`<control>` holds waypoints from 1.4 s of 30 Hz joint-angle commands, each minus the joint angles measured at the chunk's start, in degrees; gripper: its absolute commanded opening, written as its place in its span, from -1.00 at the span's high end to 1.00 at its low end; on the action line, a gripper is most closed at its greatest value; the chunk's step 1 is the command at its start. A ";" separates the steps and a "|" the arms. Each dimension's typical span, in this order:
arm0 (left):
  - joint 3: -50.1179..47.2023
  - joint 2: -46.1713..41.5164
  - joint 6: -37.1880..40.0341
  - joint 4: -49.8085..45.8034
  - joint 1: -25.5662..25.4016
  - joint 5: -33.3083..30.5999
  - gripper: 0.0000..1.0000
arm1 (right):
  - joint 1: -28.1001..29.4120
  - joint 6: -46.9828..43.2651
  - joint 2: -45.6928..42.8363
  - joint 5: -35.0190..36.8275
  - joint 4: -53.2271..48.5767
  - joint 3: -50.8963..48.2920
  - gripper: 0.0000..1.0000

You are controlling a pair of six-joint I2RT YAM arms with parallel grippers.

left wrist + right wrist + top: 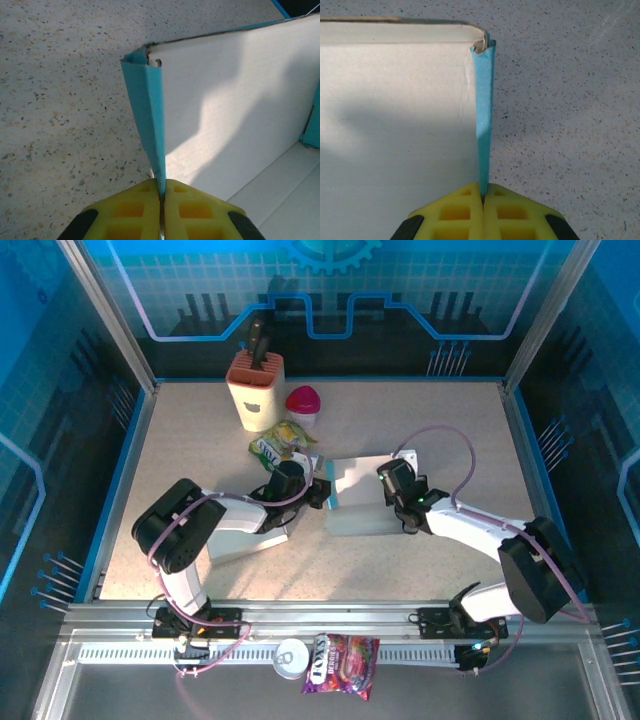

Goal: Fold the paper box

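The fold is, as I judge it, partly done. My left pincer is nearly closed on the left wall of the paper box, the yellow pads meeting on a thin blue edge with only a slight gap between them. In my left wrist view that blue strip rises from the pads to a corner, where it meets a white upright panel. So on this side a wall is raised and pinched along its doubled edge.

The box sits near the middle of the worktop, between my two arms, just right of the green snack packet. It is white inside and blue outside, of thin card, with a slightly ragged corner where the layers meet. From above, a pale panel lies flat on the near side. I read that as a flap not yet turned up, though I cannot be sure.

My right pincer is shut on the right wall's blue edge, which runs straight up to the far right corner. What is left, I think, is locking these walls and finishing the near side.
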 commanded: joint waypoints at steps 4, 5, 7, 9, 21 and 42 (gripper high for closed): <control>-1.23 2.64 0.13 -0.34 -1.39 1.70 0.61 | 2.50 -1.49 -3.22 -2.08 6.15 -1.33 1.00; -1.27 2.63 0.22 -0.50 -1.44 1.67 0.59 | 2.57 -1.47 -3.47 -1.99 6.07 -1.38 1.00; -1.27 2.80 0.39 -0.68 -1.44 1.68 0.57 | 2.84 -1.62 -3.86 -1.73 6.22 -1.41 1.00; -1.28 3.07 0.49 -0.71 -1.44 1.69 0.54 | 2.99 -1.92 -4.11 -1.74 6.58 -1.66 1.00; -1.57 -0.31 1.33 -3.84 -2.75 -3.88 0.82 | 4.20 -1.00 -3.20 0.25 4.97 -0.50 1.00; -5.78 -5.32 2.30 4.76 1.09 11.69 0.38 | 4.29 -2.17 -2.64 -0.26 4.15 -0.28 1.00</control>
